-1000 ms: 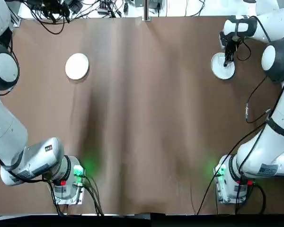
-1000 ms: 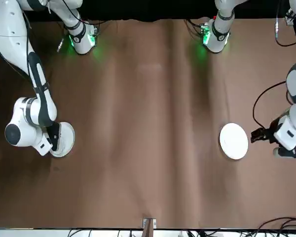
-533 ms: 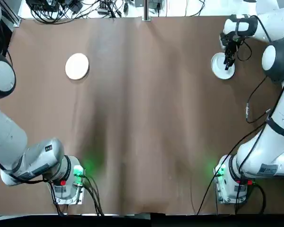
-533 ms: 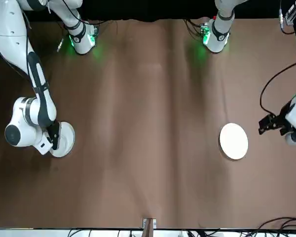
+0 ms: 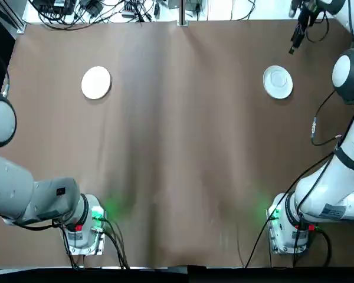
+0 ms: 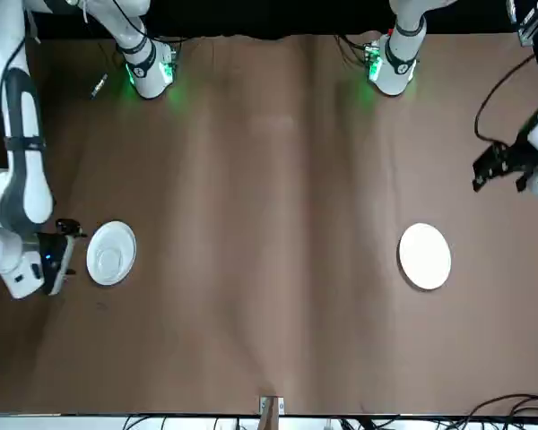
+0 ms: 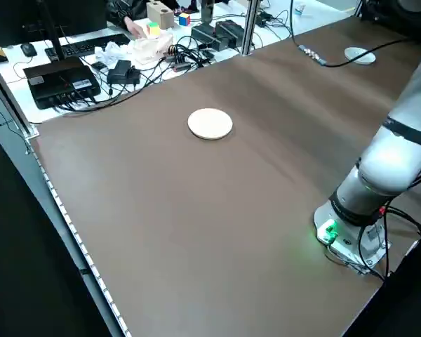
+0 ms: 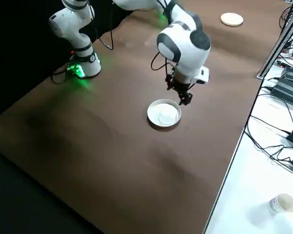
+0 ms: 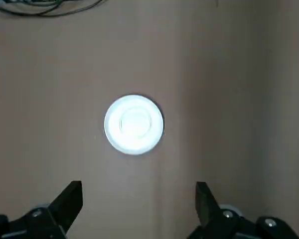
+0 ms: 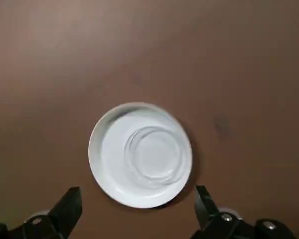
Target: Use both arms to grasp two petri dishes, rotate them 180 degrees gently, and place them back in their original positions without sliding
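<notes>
Both arms have pulled up and away. The right pincer (image 10: 134, 211), fingers apart, has left the ringed white round petri dish (image 5: 278, 81) flat on the brown bench (image 5: 183, 147); the left pincer (image 9: 137, 209), also apart, hangs above the plain creamy disc (image 5: 96, 82). Looks finished.

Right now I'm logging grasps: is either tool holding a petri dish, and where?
Nothing is held. The left tool and the right tool are open above the dishes.

Surface: a wide brown matte table (image 5: 183, 147) is carrying everything.
Robot's left side: a plain creamy-white round petri dish (image 5: 96, 82) is lying flat.
Robot's right side: a white ringed, rimmed petri dish (image 5: 278, 81) is lying flat.
</notes>
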### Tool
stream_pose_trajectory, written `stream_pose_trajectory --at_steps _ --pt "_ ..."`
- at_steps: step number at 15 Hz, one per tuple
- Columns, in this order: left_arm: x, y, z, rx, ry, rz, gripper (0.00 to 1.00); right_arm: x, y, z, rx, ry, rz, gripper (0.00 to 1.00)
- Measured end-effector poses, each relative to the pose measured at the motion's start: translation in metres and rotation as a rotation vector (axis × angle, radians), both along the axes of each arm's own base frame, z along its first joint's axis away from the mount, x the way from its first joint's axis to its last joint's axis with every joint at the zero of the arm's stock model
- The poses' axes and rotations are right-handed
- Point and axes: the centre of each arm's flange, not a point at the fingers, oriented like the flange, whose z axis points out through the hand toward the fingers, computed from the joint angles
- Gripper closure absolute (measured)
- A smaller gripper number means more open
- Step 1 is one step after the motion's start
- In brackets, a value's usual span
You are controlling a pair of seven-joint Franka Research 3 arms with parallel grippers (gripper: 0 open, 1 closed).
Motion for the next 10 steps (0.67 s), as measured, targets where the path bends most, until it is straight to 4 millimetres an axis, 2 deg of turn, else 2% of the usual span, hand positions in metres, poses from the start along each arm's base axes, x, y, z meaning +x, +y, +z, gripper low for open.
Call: stream_pose_trajectory --at_steps 5,7,10 --pt "-0.042 0.004 0.043 -0.028 -0.003 0.012 0.00 0.015 0.015 0.046 -0.038 -0.010 -0.418 0.00" --pt "-0.048 0.016 0.049 -0.044 -0.004 0.032 0.00 0.016 0.023 0.065 -0.055 0.003 -0.624 0.00" --pt "-0.048 0.026 0.047 -0.055 -0.001 0.051 0.00 0.011 0.049 0.097 -0.077 0.027 -0.857 0.00"
